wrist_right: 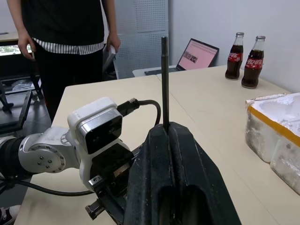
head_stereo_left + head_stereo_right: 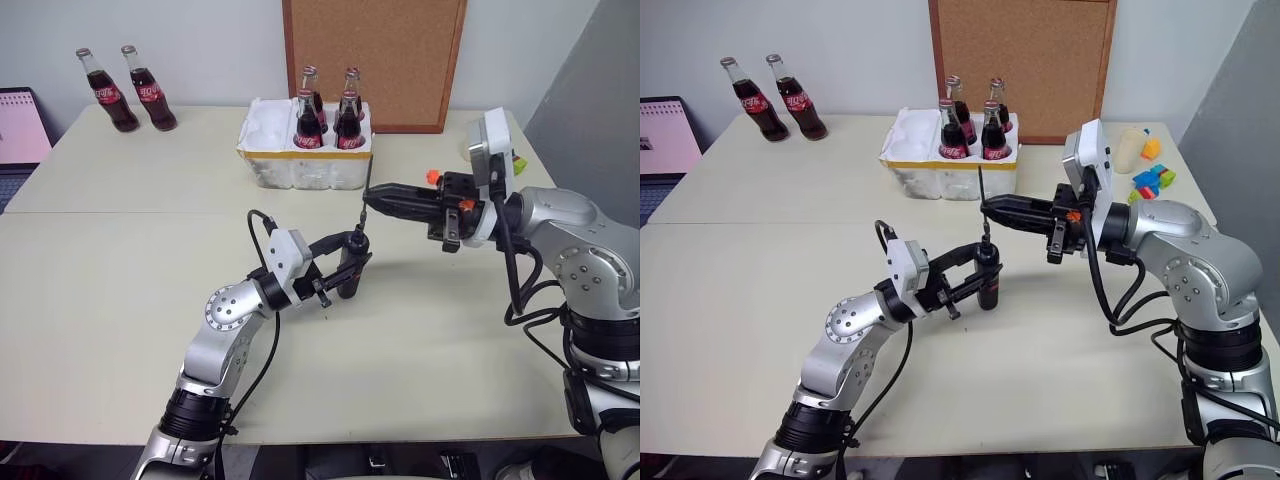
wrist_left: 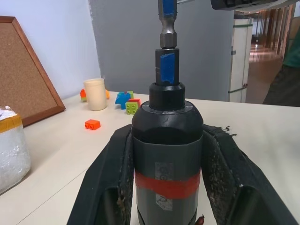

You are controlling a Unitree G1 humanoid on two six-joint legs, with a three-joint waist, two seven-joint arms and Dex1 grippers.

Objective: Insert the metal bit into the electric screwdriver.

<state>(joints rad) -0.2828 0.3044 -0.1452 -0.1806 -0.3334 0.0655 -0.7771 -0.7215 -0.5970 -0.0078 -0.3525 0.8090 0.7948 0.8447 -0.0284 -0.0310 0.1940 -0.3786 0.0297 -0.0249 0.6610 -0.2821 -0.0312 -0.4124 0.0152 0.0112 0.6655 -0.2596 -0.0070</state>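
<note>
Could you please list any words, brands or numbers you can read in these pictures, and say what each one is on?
Red labels on the cola bottles at the table's far left: white script, too small to read.
Red labels on the bottles in the foam box: too small to read.
Laptop screen: pink page, text blurred.
The electric screwdriver: print too faint to read, plain red band.
Nothing else is legible.

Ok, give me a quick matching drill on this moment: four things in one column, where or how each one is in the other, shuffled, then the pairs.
Things:
1. metal bit
2. electric screwdriver
3. pair of cola bottles
4. foam box

States:
A. stands loose at the table's far left corner
B. upright, clamped in the left gripper
C. holds four bottles in front of the cork board
D. pinched by the right gripper, lower end at the tool's socket

Pairs: 1-D, 2-B, 3-A, 4-C
</note>
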